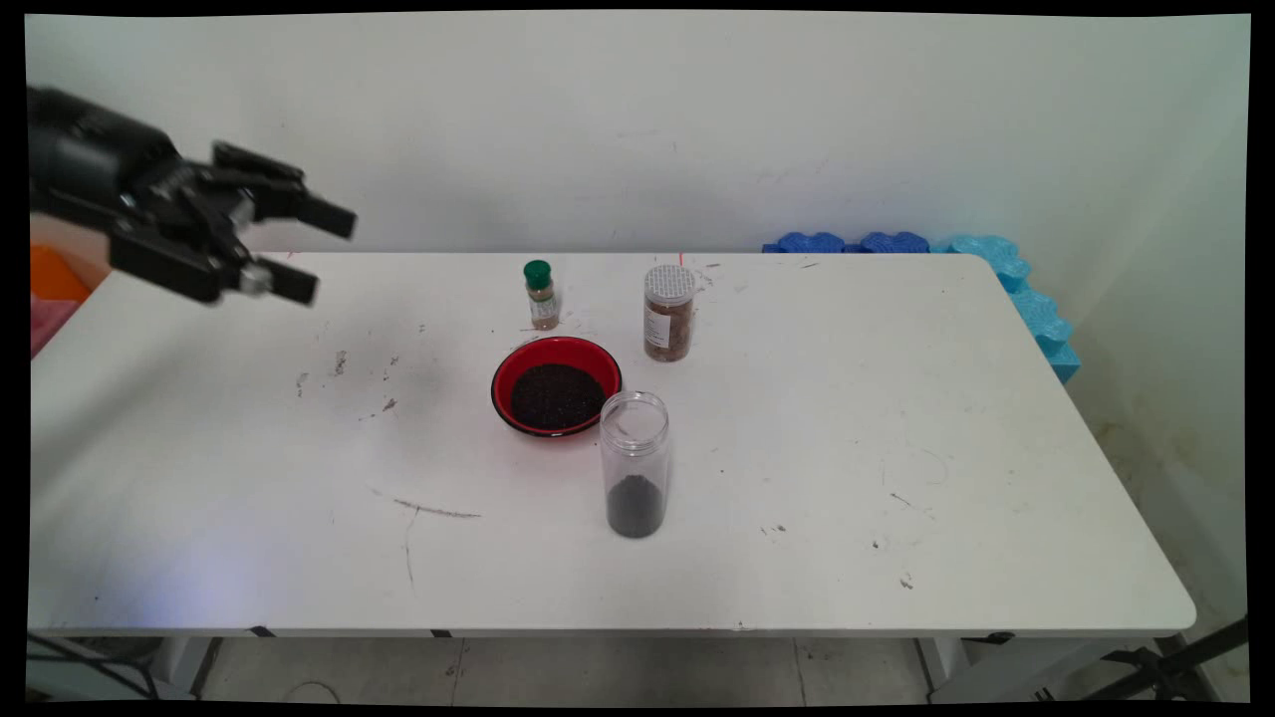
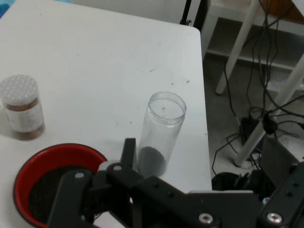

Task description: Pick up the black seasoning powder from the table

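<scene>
My gripper (image 1: 321,255) hangs above the table's far left corner, open, with nothing between its fingers. It is well to the left of everything on the table. Near the middle stands a red bowl (image 1: 501,378) filled with dark grains. Just in front of it and to the right is a tall clear jar (image 1: 635,468), lidless, with a little dark grain at its bottom. In the hand view the clear jar (image 2: 162,126) and the red bowl (image 2: 53,154) lie just past the black linkage.
Behind the bowl stand a small bottle with a green cap (image 1: 541,295) and a white-lidded jar of brown contents (image 1: 668,314), also seen in the hand view (image 2: 21,114). Blue foam pieces (image 1: 1006,274) line the table's far right corner. An orange object (image 1: 55,279) sits off the left edge.
</scene>
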